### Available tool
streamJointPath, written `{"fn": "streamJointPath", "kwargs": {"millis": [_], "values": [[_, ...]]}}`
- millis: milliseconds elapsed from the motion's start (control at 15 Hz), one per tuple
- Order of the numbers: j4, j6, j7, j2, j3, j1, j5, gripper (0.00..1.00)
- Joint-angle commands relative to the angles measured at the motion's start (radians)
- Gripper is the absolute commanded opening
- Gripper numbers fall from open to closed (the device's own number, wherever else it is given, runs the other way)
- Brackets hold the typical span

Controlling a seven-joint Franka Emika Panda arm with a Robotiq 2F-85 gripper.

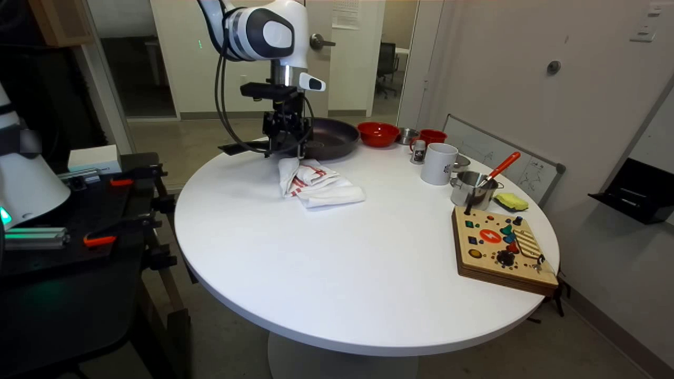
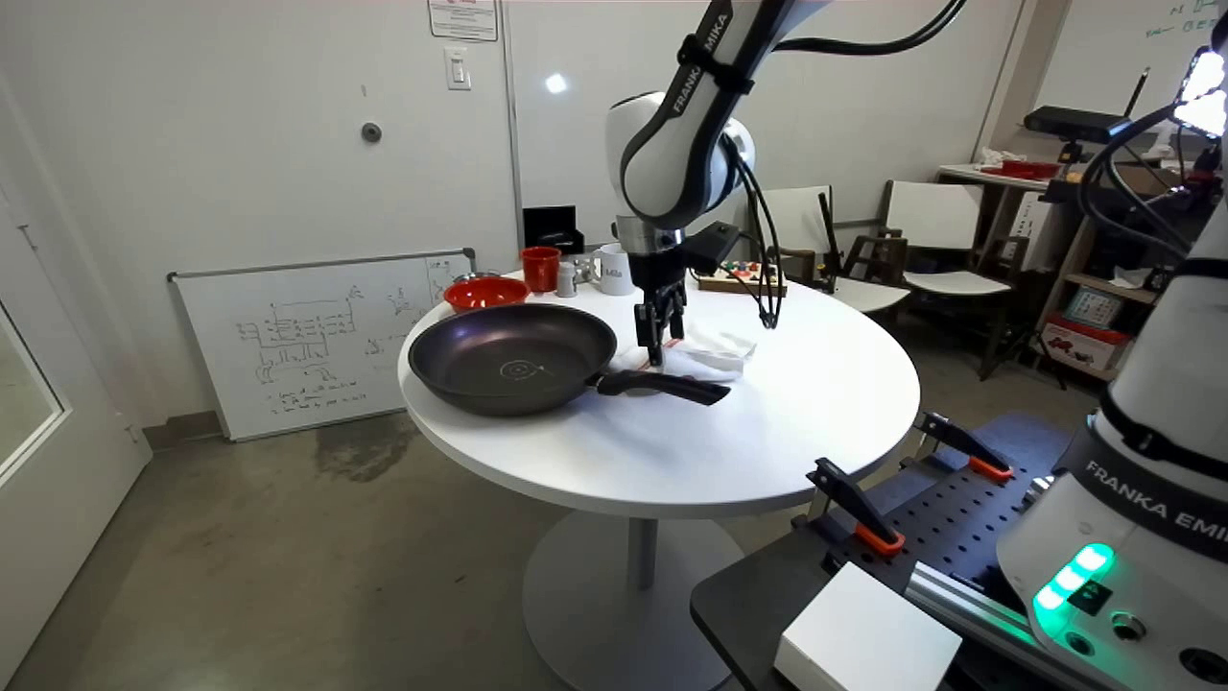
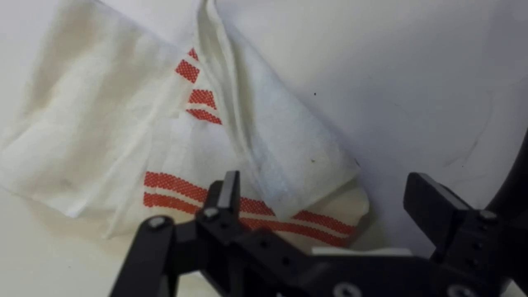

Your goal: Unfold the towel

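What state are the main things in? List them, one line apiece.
Towel: folded over, rumpled.
Gripper: open, at the towel's edge.
Black frying pan: upright, uncovered.
Red bowl: upright, uncovered.
White mug: upright.
Red mug: upright.
Shaker: upright.
Steel pot: upright, uncovered, red-handled utensil leaning in it.
Whiteboard: leaning, written on.
Robot base light: lit green.

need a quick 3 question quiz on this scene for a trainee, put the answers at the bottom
1. Pick one. The towel is: A) spread out flat, B) bunched and folded over itself, C) rolled into a tube.
2. True or false: in the wrist view, the gripper has its jaws apart.
3. Which is nearer the frying pan, the red bowl or the white mug?

Key:
1. B
2. True
3. The red bowl
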Motion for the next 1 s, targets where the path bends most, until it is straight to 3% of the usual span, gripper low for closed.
{"fn": "streamJointPath", "kwargs": {"millis": [0, 533, 600, 733, 933], "values": [[0.001, 0.022, 0.063, 0.011, -0.023, 0.027, -0.032, 1.0], [0.013, 0.026, 0.137, 0.048, -0.053, 0.056, -0.061, 1.0], [0.013, 0.026, 0.14, 0.051, -0.054, 0.057, -0.06, 0.75], [0.014, 0.026, 0.148, 0.055, -0.058, 0.06, -0.062, 0.68], [0.016, 0.025, 0.15, 0.057, -0.06, 0.06, -0.058, 0.44]]}}
